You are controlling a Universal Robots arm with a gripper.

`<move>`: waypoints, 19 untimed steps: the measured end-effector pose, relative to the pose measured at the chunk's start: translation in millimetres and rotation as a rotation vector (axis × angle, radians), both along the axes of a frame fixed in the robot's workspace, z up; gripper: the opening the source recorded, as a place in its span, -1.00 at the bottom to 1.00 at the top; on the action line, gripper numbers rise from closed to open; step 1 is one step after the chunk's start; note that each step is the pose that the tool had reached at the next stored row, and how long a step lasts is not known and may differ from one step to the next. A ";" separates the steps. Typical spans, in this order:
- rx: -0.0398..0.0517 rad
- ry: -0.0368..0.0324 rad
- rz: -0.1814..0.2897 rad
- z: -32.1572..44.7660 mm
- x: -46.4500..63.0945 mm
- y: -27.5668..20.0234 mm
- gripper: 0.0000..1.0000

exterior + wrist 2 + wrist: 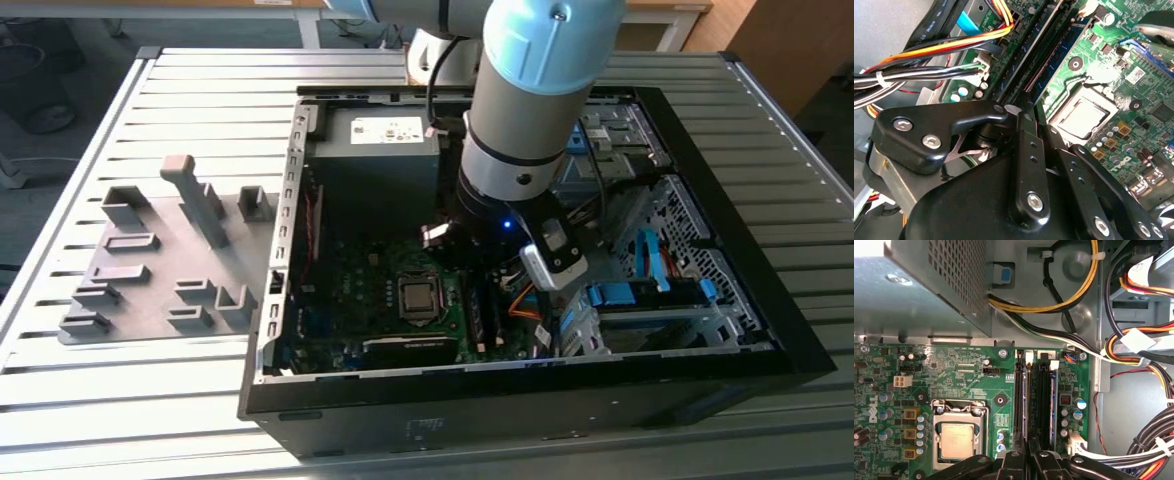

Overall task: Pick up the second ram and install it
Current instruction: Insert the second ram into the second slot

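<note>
Blue-green board edge on: the second ram (1025, 400) stands upright in the memory slot nearest the processor socket (956, 437), just beside the socket's metal frame. In the second wrist view we see the same stick (1061, 47) running past the socket (1081, 115) and in between the black fingers.

The gripper (1026, 457) sits over the end of that slot, beside one corner of the socket. Its fingers (1013, 460) are drawn almost together, with the thin top edge of the second ram between them. The stick is down in its slot, not lifted clear of the motherboard (954, 375).

A further memory stick (1054, 400) stands one slot farther from the socket, parallel to the held one and apart from it. We note it in the second wrist view too (1029, 55).

The perforated metal power supply (929, 285) lies beyond the socket, past the board's edge. Bundled cables (1134, 345) in yellow, orange, black and white hang farther from the socket than the slots do.

In the exterior view the arm (534, 90) reaches down into the open black case (534, 400), its wrist just beside the socket (418, 297). Grey fixture blocks (160, 260) stand well away from the socket, outside the case on the slatted table (200, 400).
</note>
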State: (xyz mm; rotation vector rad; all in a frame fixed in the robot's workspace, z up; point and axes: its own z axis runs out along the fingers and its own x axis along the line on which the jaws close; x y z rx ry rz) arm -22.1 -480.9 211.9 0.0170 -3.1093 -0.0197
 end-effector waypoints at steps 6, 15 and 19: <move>0.0033 0.0001 -0.001 1.6 0.5 -0.4 -0.73; 0.0034 0.0001 -0.007 1.2 1.8 -2.3 -0.73; 0.0032 0.0001 -0.012 0.9 2.4 -2.3 -0.73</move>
